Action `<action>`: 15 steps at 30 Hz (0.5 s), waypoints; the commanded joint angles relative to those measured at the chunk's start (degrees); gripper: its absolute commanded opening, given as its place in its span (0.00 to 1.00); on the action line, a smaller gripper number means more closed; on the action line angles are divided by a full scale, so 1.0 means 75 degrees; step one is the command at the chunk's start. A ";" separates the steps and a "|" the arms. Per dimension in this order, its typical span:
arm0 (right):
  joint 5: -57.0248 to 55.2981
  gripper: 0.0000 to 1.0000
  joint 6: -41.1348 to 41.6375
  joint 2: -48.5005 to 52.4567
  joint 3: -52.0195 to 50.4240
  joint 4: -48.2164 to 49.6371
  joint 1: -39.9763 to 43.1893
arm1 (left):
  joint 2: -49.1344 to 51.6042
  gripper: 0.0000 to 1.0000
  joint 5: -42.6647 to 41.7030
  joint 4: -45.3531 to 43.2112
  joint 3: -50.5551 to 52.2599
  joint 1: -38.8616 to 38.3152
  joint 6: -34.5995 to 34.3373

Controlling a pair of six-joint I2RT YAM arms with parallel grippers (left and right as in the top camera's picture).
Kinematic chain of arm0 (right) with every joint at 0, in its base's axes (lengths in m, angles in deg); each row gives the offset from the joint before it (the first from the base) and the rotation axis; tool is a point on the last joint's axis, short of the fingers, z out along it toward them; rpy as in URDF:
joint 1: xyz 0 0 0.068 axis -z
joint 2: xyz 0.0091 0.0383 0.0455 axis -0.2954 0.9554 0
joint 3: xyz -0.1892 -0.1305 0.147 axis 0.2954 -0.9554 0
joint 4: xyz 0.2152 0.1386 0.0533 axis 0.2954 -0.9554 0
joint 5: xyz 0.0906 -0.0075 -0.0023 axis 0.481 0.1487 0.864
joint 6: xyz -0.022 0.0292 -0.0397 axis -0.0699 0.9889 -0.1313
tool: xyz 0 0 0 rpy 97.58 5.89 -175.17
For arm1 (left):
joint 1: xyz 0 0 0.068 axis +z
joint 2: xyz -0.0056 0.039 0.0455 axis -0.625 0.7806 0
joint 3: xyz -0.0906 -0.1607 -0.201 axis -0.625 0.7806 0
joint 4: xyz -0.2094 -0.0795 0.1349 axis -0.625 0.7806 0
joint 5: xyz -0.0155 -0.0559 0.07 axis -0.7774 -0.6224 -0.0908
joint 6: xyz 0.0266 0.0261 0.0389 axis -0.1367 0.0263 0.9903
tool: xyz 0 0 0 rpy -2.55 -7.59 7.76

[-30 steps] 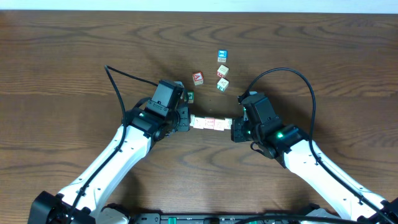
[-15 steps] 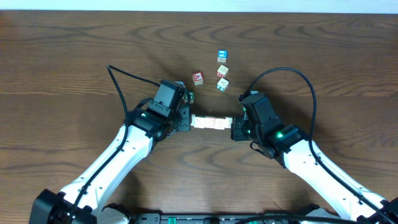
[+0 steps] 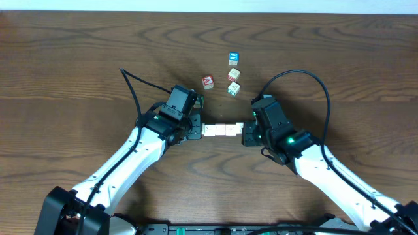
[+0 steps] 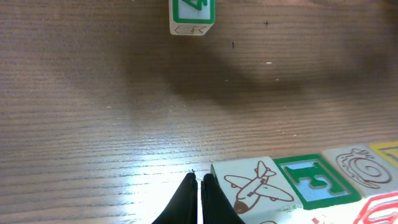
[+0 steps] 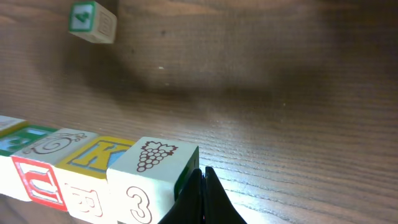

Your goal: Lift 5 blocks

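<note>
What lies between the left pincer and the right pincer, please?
The row of blocks fills the gap from the left pincer to the right pincer, as the overhead view shows.

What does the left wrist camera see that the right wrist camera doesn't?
Only the left wrist view shows the airplane block at its end of the row, with the shut left hand beside it. Only the right wrist view shows the grapes block, which has a 3 on its side, and the shut right hand beside it. Both show the spiral block in the row, the lone green 4 cube farther off, and the wooden table.
</note>
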 commanded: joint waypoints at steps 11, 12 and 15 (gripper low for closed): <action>0.2646 0.01 0.0254 0.0297 0.0420 0.0545 -0.0635 | 0.0143 0.07 -0.1851 -0.0405 -0.0195 -0.0574 -0.0210; 0.2649 0.01 0.0254 0.0297 0.0420 0.0545 -0.0635 | 0.0143 0.07 -0.1848 -0.0408 -0.0195 -0.0574 -0.0210; 0.2652 0.01 0.0256 0.0300 0.0420 0.0545 -0.0635 | 0.0143 0.07 -0.1848 -0.0425 -0.0195 -0.0574 -0.0210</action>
